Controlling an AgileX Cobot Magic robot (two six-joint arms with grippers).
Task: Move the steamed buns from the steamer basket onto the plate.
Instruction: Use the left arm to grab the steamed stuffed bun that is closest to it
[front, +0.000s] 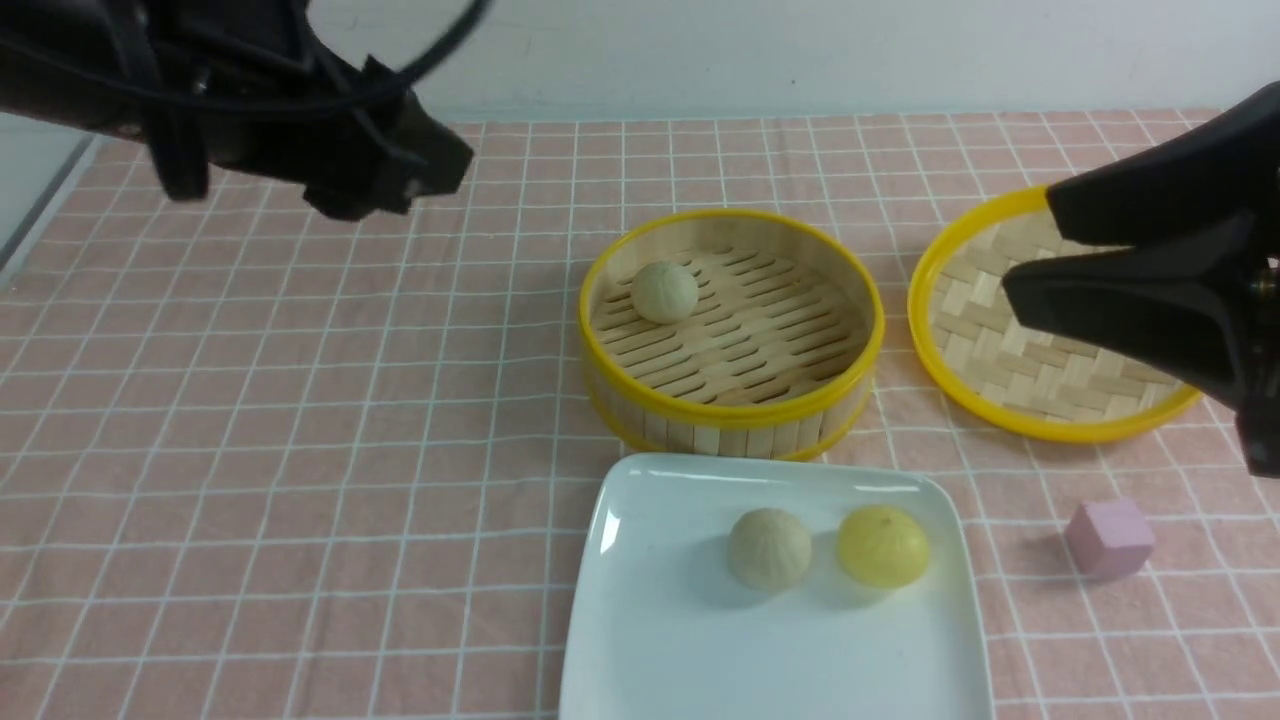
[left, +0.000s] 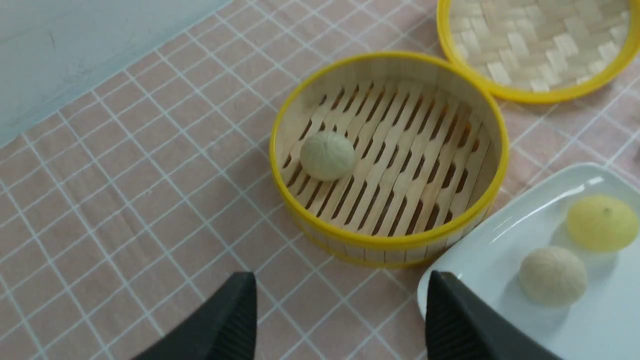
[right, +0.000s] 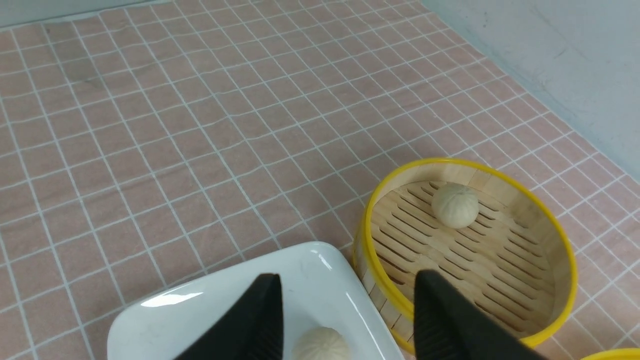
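One pale beige steamed bun (front: 664, 291) (left: 327, 155) (right: 454, 205) lies in the steamer basket (front: 735, 412) (left: 395, 240) (right: 565, 280), near its far left wall. On the plate (front: 680, 640) (left: 590, 330) (right: 200, 310) in front of it sit a second beige bun (front: 769, 548) (left: 552, 275) (right: 320, 350) and a yellow bun (front: 883, 545) (left: 602, 223). My left gripper (front: 440, 160) (left: 340, 280) hangs high at the far left, open and empty. My right gripper (front: 1030, 245) (right: 347, 280) hovers above the lid at the right, also open and empty.
The woven bamboo lid (front: 1040, 390) (left: 535, 35) lies flat to the right of the basket. A small pink cube (front: 1109, 538) sits right of the plate. A pink checked cloth (front: 300, 450) covers the table; a pale wall runs along the far edge.
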